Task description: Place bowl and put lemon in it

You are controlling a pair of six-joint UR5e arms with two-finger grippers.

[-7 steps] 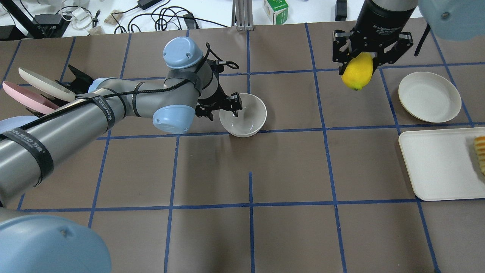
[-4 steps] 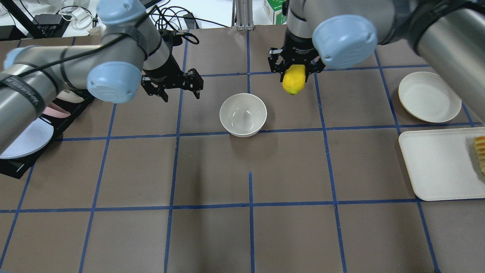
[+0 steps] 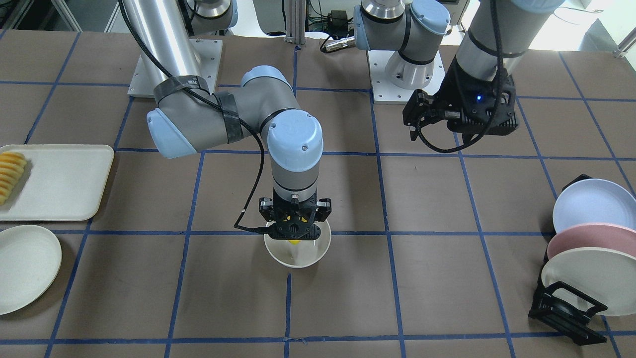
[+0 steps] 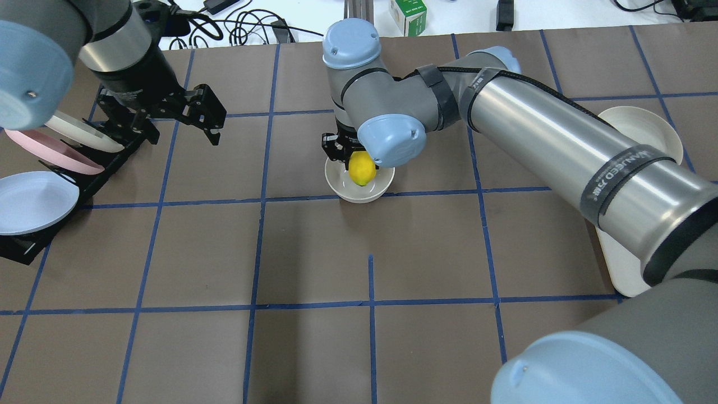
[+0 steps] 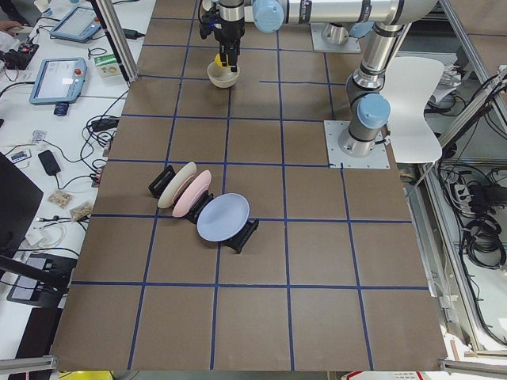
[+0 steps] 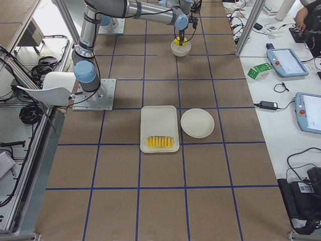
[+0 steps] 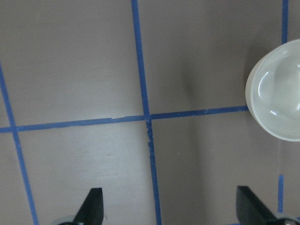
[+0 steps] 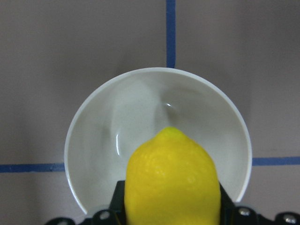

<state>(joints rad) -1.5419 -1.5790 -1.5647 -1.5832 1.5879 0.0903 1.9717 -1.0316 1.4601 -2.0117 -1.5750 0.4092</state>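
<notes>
The white bowl (image 4: 349, 192) stands upright on the table's middle, also in the front view (image 3: 297, 256) and the right wrist view (image 8: 140, 108). My right gripper (image 4: 354, 158) is shut on the yellow lemon (image 4: 362, 170) and holds it point-down just above the bowl. The lemon fills the lower right wrist view (image 8: 172, 180); only a sliver shows in the front view (image 3: 294, 242). My left gripper (image 4: 162, 118) is open and empty, raised well left of the bowl near the rack; its fingertips (image 7: 93, 206) stand wide apart.
A black rack holds pale blue, pink and cream plates (image 4: 33, 202) at the left edge. A shallow white plate (image 3: 25, 266) and a white tray (image 3: 54, 181) with ridged slices (image 3: 10, 174) lie on the right arm's side. The right arm spans that half.
My left gripper opened wider and drew back left toward the rack. My right gripper carried the lemon left and lowered it to just above the bowl.
</notes>
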